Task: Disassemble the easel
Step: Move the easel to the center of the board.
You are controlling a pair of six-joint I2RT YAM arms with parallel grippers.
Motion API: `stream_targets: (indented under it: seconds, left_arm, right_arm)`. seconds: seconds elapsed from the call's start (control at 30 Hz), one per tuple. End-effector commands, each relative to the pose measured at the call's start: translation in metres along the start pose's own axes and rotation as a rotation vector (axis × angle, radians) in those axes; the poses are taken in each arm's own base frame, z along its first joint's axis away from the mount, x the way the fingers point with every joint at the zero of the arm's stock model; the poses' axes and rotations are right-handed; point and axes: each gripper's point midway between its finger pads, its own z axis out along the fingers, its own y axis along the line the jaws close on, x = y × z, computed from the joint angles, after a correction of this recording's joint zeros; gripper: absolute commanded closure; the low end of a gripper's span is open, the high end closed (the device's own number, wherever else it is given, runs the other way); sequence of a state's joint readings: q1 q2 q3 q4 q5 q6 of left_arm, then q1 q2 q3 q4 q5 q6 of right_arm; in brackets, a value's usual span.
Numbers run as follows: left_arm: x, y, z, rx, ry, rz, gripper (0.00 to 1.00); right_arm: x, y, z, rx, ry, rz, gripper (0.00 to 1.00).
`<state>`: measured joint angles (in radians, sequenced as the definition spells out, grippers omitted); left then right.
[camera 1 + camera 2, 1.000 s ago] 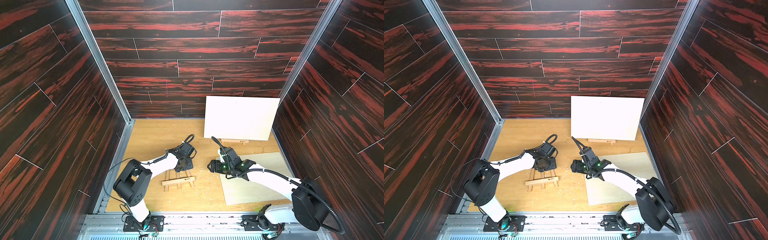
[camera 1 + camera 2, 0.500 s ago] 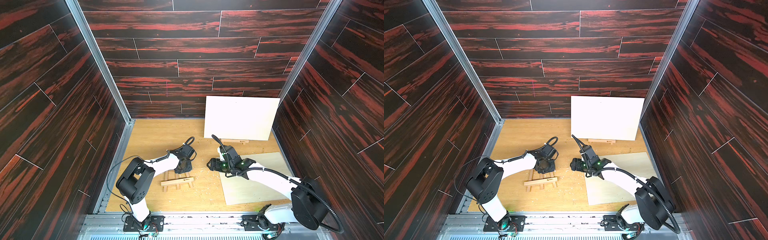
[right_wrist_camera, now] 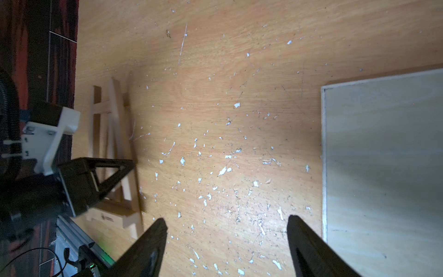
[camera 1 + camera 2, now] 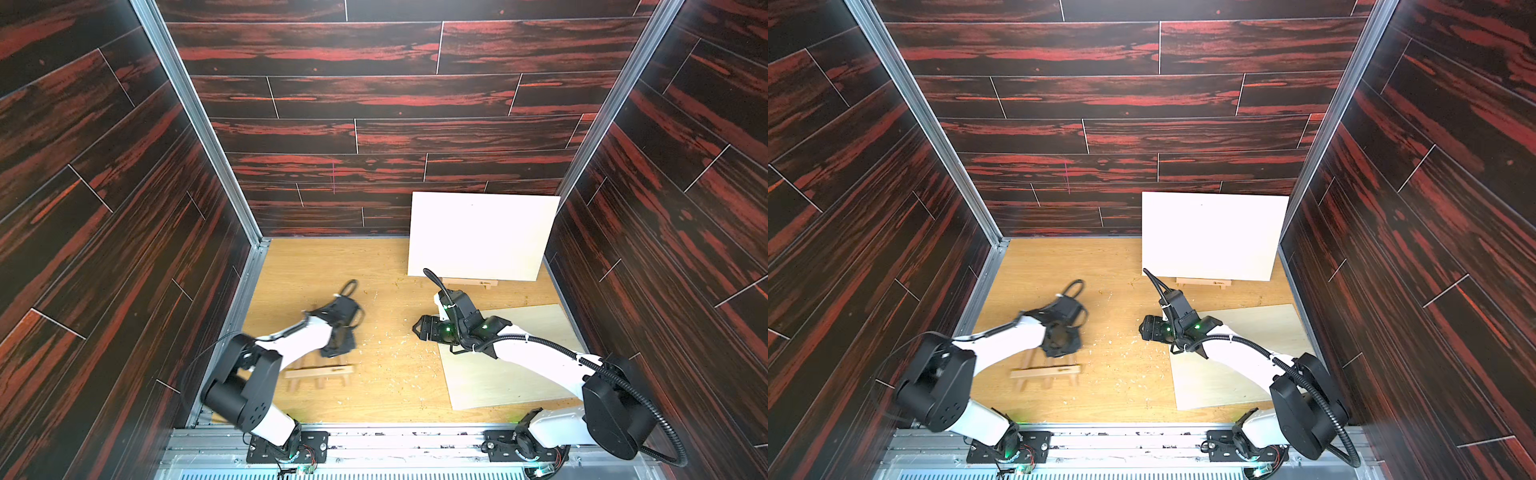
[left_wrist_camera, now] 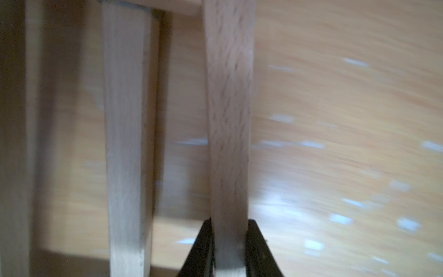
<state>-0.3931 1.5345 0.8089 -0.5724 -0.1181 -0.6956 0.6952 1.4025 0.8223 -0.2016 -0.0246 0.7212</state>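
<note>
You are looking into a lab robot cell: dark red wood-print panels (image 4: 374,99) wall it in, an aluminium corner post (image 4: 200,124) stands upper left, and a mounting rail (image 4: 415,440) runs along the bottom.

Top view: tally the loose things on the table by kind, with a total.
Easels: 2 (flat easel, standing easel)
Panels: 2 (white canvas propped upright on the standing easel, pale board lying flat)
Total: 4
</note>
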Motion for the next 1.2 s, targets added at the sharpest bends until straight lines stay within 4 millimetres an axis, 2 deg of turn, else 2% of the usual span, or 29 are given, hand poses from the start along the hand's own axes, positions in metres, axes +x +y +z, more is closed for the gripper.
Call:
stream_targets:
  seconds: [0.0,0.13,0.3,0.4,0.57,0.73,0.93,1.17]
  left_arm:
    - [0.010,0.052,-0.001,-0.157,0.061,0.080,0.93]
    - [0.004,0.068,-0.002,-0.178,0.080,0.083,0.93]
    - [0.005,0.065,-0.001,-0.153,0.089,0.064,0.91]
    - [0.004,0.064,-0.003,-0.145,0.084,0.054,0.80]
    - [-0.003,0.062,-0.017,-0.124,0.040,0.041,0.61]
    - [-0.015,0.058,-0.036,-0.095,-0.021,0.026,0.50]
    - [-0.027,0.046,-0.060,-0.024,-0.081,0.006,0.44]
    - [-0.043,0.030,-0.093,0.081,-0.173,-0.011,0.37]
  right_arm:
    - [-0.004,0.004,-0.001,-0.011,-0.005,0.007,0.18]
    - [-0.005,0.006,-0.002,-0.016,-0.005,0.006,0.18]
    - [-0.007,0.008,-0.002,-0.018,-0.007,0.001,0.18]
    - [-0.009,0.010,-0.003,-0.022,-0.012,0.001,0.18]
    - [-0.015,0.013,-0.006,-0.019,-0.029,0.000,0.18]
    - [-0.029,0.011,-0.010,-0.027,-0.059,0.017,0.18]
    - [-0.056,-0.007,-0.017,-0.036,-0.120,0.075,0.18]
    - [-0.101,-0.048,-0.032,-0.002,-0.253,0.161,0.18]
